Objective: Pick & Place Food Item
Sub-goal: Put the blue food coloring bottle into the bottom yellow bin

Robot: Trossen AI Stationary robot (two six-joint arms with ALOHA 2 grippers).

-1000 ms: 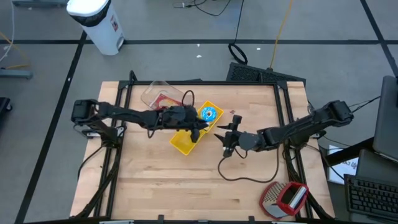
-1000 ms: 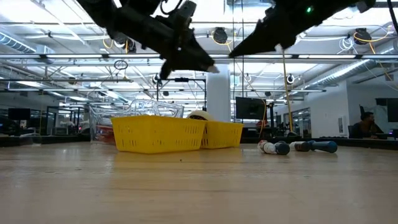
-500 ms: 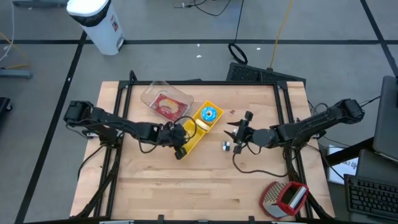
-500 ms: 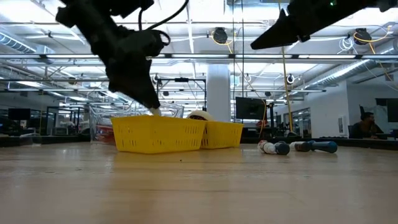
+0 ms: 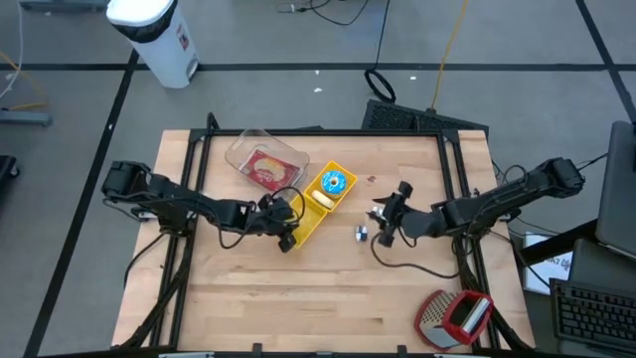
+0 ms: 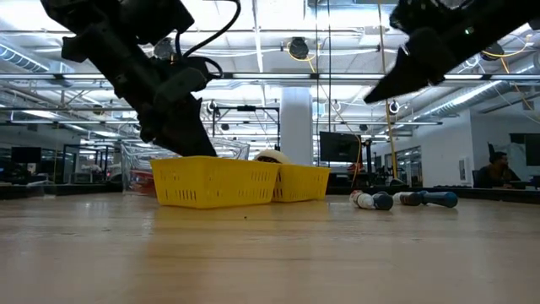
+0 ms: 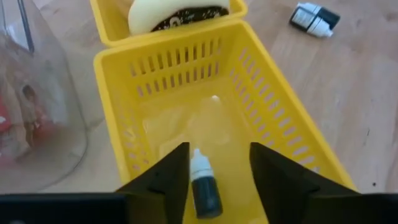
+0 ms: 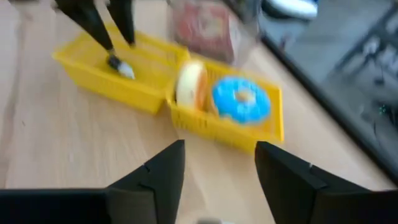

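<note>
Seemingly loose: bottle [image 7: 204,188] between left end effector [image 7: 219,163] fingers.

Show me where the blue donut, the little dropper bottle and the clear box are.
blue donut [image 5: 335,182], high view, its icing.
dropper bottle [image 7: 204,188], left wrist view, its dark body.
clear box [image 5: 264,163], high view, its lid.

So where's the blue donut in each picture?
High view: the blue donut sits in the far yellow basket, mid-table.
Low view: not visible; the basket walls hide it.
Left wrist view: not in the picture.
Right wrist view: in the basket section, beside the cream-filled pastry.
Shared landmark: the near yellow basket, seen in all four.
</note>
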